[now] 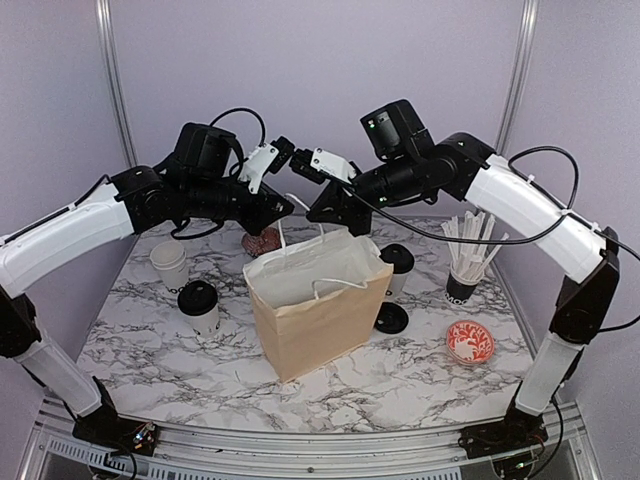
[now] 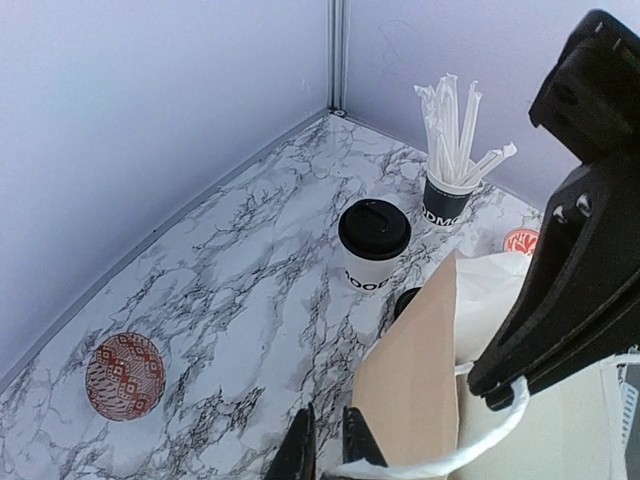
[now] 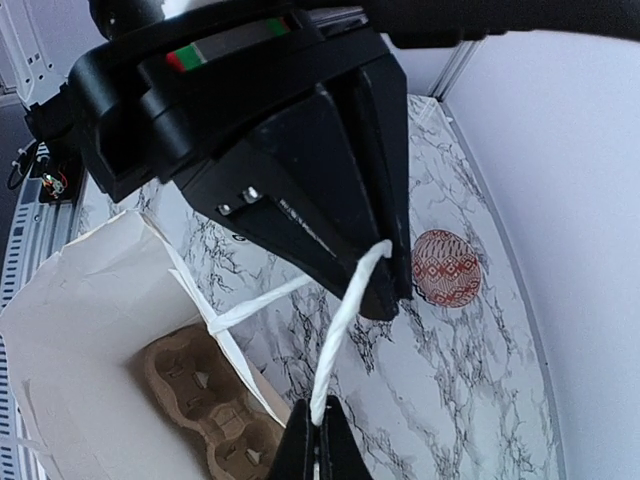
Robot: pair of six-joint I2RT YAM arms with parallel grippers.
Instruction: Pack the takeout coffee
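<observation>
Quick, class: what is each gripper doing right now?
Left gripper: closed on the paper bag's handle.
Right gripper: closed on the same handle.

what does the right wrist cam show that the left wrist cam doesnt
Only the right wrist: the cardboard carrier at the bottom of the bag. Only the left wrist: a lidded cup and a stick cup. Both: the bag, its white handle and a red bowl.
</observation>
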